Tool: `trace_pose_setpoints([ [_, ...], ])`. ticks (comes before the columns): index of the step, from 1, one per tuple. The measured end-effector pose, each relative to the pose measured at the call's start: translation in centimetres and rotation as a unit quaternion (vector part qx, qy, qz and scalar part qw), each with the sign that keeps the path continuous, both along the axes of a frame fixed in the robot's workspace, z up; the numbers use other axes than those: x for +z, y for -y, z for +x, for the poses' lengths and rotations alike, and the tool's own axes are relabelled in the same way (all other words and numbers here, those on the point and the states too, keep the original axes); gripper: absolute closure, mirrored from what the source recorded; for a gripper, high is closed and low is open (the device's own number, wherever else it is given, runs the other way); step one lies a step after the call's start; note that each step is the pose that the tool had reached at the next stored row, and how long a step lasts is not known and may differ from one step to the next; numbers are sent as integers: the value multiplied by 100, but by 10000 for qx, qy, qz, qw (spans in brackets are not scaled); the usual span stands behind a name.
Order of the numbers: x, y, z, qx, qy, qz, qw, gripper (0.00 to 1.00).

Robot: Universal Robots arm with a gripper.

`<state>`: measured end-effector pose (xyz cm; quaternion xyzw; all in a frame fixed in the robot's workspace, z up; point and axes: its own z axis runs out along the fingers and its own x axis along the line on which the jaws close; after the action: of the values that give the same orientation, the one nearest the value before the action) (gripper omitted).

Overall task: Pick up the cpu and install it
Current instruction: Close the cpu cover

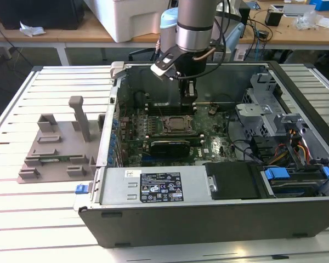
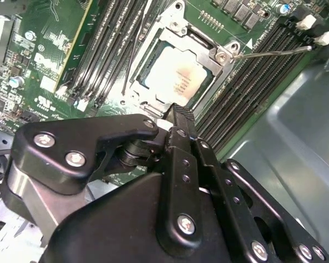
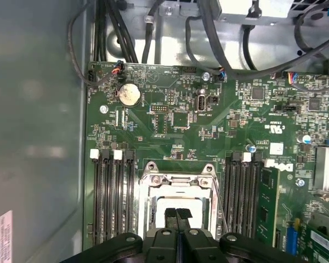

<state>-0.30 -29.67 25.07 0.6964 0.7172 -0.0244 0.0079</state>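
Observation:
The cpu (image 2: 172,76), a flat square chip with a silvery-white top, lies flat in the open metal socket frame (image 2: 219,52) on the green motherboard (image 3: 170,120). In the exterior view my gripper (image 1: 188,104) hangs inside the open computer case, just above the cpu (image 1: 177,125). Both wrist views show the black fingers pressed together, so the gripper (image 3: 178,215) is shut with nothing between them. Its tip (image 2: 178,112) hovers over one edge of the socket, partly covering the cpu (image 3: 167,204).
Memory slots (image 3: 112,192) flank the socket on both sides. A thin socket lever (image 2: 274,52) sticks out. The case holds a power supply (image 1: 159,186), drive cage (image 1: 263,109) and cables (image 1: 296,148). A grey fixture block (image 1: 55,148) sits on the table at the exterior view's left.

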Motion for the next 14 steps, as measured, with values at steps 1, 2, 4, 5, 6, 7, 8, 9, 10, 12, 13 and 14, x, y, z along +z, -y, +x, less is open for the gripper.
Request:
trace_pose_setpoints([
  [1, 15, 0, 0, 0, 0, 0, 10000, 89],
  [2, 35, 0, 0, 0, 0, 0, 10000, 89],
  [4, 82, 0, 0, 0, 0, 1, 10000, 89],
  [5, 94, 0, 0, 0, 0, 1, 10000, 89],
  [6, 105, 0, 0, 0, 0, 1, 10000, 89],
  [7, 123, 0, 0, 0, 0, 1, 10000, 89],
  [8, 132, 0, 0, 0, 0, 0, 10000, 89],
  [9, 134, 0, 0, 0, 0, 1, 10000, 89],
  [10, 134, 0, 0, 0, 1, 1, 10000, 89],
  [12, 134, 0, 0, 0, 0, 1, 10000, 89],
  [13, 135, 0, 0, 0, 0, 1, 10000, 89],
  [14, 135, 0, 0, 0, 0, 1, 10000, 89],
])
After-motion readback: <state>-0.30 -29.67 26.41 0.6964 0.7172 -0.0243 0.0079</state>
